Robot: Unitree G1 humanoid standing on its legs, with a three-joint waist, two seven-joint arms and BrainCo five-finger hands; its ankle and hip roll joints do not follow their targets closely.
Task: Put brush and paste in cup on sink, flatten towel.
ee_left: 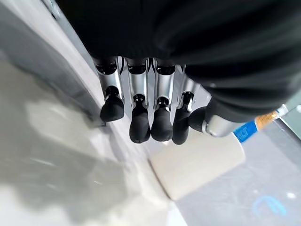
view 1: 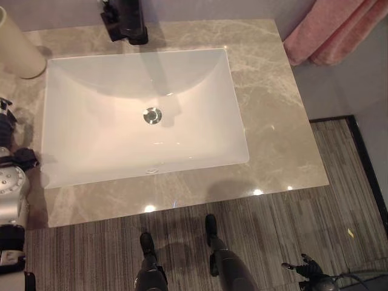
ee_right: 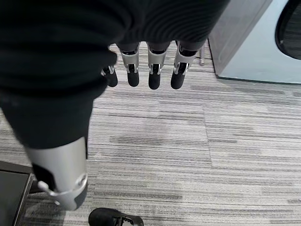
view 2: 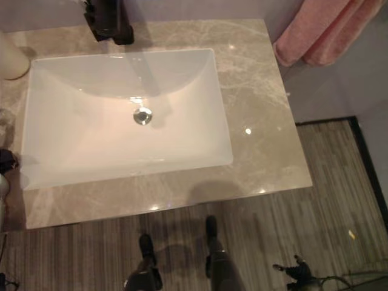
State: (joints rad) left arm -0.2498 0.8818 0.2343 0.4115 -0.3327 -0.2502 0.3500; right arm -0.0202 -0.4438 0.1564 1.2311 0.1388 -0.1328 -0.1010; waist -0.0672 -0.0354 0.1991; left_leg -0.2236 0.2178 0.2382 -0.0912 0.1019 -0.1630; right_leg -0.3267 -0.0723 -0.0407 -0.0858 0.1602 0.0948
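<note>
Left eye view: marble counter (view 1: 279,139) takes most of the frame, white rectangular sink (view 1: 91,91) sunk into it, drain (view 1: 153,115) mid-basin, black faucet (view 1: 127,21) at top centre. Pink towel (view 1: 330,30) hangs bunched at the upper right, off the counter's far right corner, folds running down and to the left. Cream cup (view 1: 18,45) stands upright at the upper left, on the counter just beside the sink's back left corner.

Left wrist view: left hand (ee_left: 141,113) hangs empty, fingers curled closed, pointing about level toward the cup (ee_left: 197,165), which lies just past the fingertips. A blue-and-orange tube end, probably the paste (ee_left: 256,126), pokes out beyond the thumb at the cup's rim; can't tell if it sits inside the cup or behind it. Brush not made out.

Right wrist view: right hand (ee_right: 146,70) hangs over the striped floor (ee_right: 188,141), fingers straight, holding nothing. In the left eye view it sits at the lower right (view 1: 309,270), well apart from the counter.

Judgement: the cup is on the left hand's side, the towel on the right hand's side and up; towel flattening is a right-arm reach toward the upper right.
</note>
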